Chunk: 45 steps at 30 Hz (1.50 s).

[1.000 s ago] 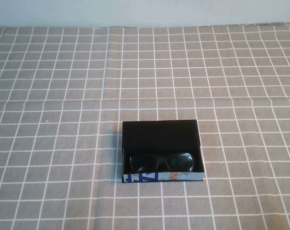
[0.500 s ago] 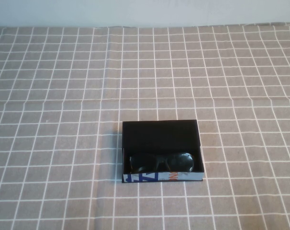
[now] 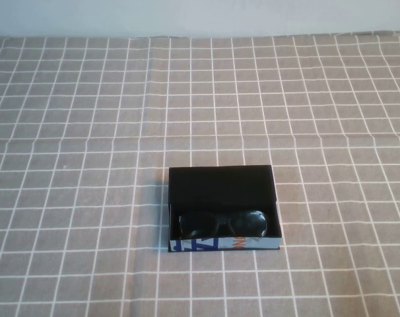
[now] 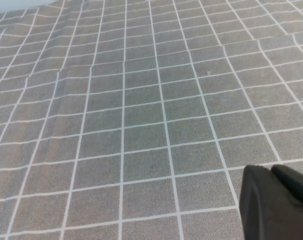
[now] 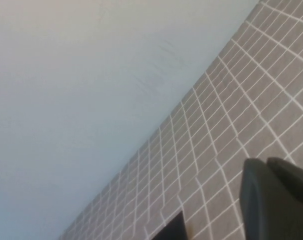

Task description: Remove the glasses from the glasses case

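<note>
Glasses (image 3: 222, 222) are lying inside the open glasses case (image 3: 223, 181), toward its 6 o'clock edge. Left gripper (image 4: 277, 202) and right gripper (image 5: 276, 200) are both hovering with jaws clenched, off the high view.

The glasses case (image 3: 222, 207) sits on the tablecloth (image 3: 88, 132) toward six o'clock of the table's centre. The glasses (image 3: 222, 223) lie inside it along its six o'clock wall. Left gripper (image 4: 276, 200) hangs over bare cloth; right gripper (image 5: 276, 200) is raised, facing the wall (image 5: 66, 75).
</note>
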### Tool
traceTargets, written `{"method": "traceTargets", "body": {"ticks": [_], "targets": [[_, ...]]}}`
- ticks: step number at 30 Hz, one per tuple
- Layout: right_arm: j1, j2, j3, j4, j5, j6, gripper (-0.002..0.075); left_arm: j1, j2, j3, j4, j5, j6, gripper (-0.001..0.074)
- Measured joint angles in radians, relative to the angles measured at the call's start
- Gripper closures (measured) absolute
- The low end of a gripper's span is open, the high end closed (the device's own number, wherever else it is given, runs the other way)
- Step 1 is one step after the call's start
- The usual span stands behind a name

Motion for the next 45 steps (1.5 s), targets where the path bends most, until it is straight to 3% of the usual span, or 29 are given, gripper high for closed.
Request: {"method": "traceTargets", "body": {"ticks": [5,11,15,22,27,34,38,45], "targets": [[0.000,0.000,-0.031,-0.240,0.051,0.000,0.0744,0.000,0.000,0.000,0.000,0.000,0.000,0.0739],[0.000,0.073,-0.256,-0.398,0.220,-0.084,0.0744,0.000,0.000,0.000,0.000,0.000,0.000,0.0739],[0.000,0.235,-0.429,-0.411,0.361,-0.293,0.0744,0.000,0.000,0.000,0.000,0.000,0.000,0.0739],[0.002,0.611,-0.711,-0.368,0.668,-0.853,0.0744,0.000,0.000,0.000,0.000,0.000,0.000,0.0739],[0.027,0.905,-0.875,-0.363,0.879,-1.061,0.0744,0.000,0.000,0.000,0.000,0.000,0.000,0.0739],[0.241,1.285,-1.113,-0.470,0.945,-1.177,0.0744,0.000,0.000,0.000,0.000,0.000,0.000,0.0739],[0.367,1.463,-1.256,-0.577,0.955,-1.176,0.0744,0.000,0.000,0.000,0.000,0.000,0.000,0.0739],[0.509,1.710,-1.483,-0.718,0.998,-1.109,0.0743,0.000,0.000,0.000,0.000,0.000,0.000,0.0739]]}}
